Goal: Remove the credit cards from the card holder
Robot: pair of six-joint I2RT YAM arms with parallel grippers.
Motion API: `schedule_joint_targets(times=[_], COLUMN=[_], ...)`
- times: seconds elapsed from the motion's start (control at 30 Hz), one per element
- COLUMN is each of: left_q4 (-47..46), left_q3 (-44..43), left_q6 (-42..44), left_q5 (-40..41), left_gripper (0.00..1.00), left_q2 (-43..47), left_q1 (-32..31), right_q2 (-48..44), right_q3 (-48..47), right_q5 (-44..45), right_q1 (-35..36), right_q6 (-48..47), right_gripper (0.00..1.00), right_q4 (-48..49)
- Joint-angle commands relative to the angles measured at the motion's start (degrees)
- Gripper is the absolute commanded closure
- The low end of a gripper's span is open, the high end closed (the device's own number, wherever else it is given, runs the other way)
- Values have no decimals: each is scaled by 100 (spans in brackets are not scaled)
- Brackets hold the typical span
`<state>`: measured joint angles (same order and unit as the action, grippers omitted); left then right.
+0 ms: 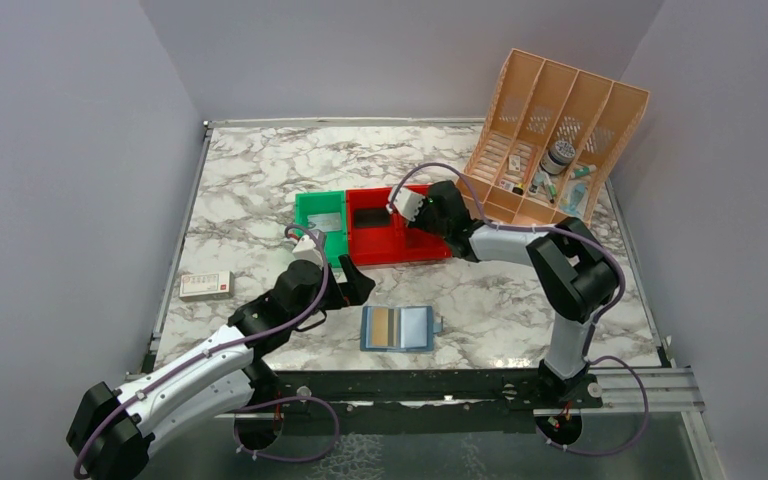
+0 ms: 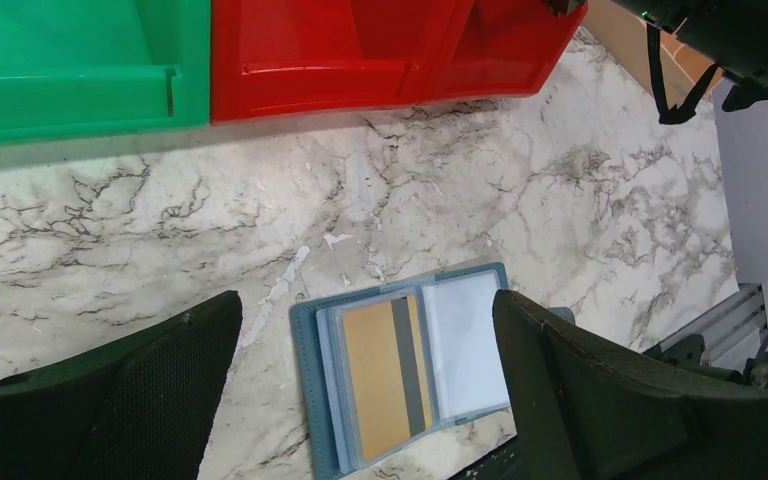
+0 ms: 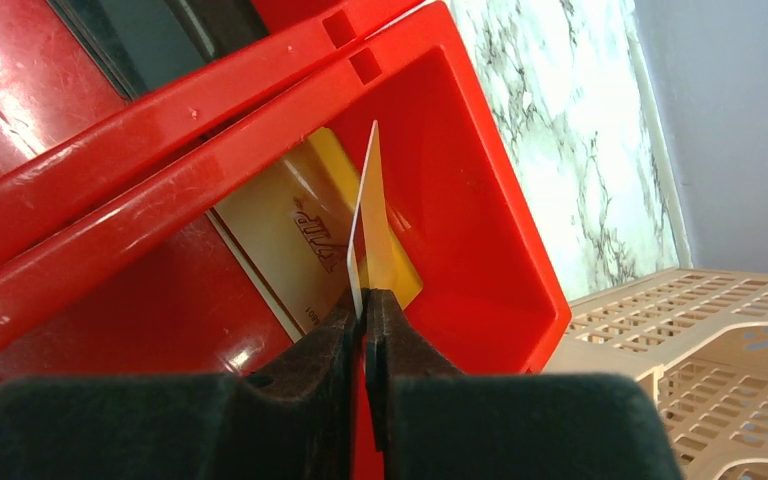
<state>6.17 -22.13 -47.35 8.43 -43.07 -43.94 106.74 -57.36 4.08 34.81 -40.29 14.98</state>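
Note:
The blue card holder (image 1: 397,328) lies open on the marble near the front edge. In the left wrist view the card holder (image 2: 312,380) shows a tan-gold credit card (image 2: 380,375) with a grey stripe in its left clear sleeve. My left gripper (image 2: 365,300) hangs open above it, a finger on each side, touching nothing. My right gripper (image 3: 364,296) is shut on the lower edge of a thin pale credit card (image 3: 371,225), held edge-on inside a red bin (image 3: 480,230). Another gold card (image 3: 285,235) lies flat on that bin's floor. From above, the right gripper (image 1: 412,215) is over the red bins.
A green bin (image 1: 320,222) and two red bins (image 1: 375,228) sit side by side mid-table. A white-and-red flat box (image 1: 206,285) lies at the left. A tan slotted organizer (image 1: 555,135) with small items stands at the back right.

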Motion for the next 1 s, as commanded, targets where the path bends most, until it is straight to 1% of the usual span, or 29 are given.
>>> schedule_joint_targets(times=[0.0, 0.2, 0.3, 0.63, 0.73, 0.97], left_q4=[2, -66, -87, -55, -63, -52], left_q3=[-92, -100, -92, -116, -116, -109], left_q6=[102, 112, 112, 112, 112, 128], left_q5=[35, -60, -77, -77, -87, -96], left_gripper=[1, 1, 1, 1, 1, 1], left_q2=[28, -50, -74, -130, -134, -109], left_q1=[22, 26, 26, 26, 26, 26], right_q2=[225, 293, 350, 372, 384, 405], right_q3=[-132, -305, -424, -434, -442, -488], right_q5=[20, -40, -70, -65, -61, -56], right_q1=[26, 26, 26, 26, 26, 24], right_q6=[-183, -146, -134, -137, -97, -29], right_gripper=[90, 86, 80, 77, 74, 72], right_q4=[-296, -480, -657, -758, -769, -791])
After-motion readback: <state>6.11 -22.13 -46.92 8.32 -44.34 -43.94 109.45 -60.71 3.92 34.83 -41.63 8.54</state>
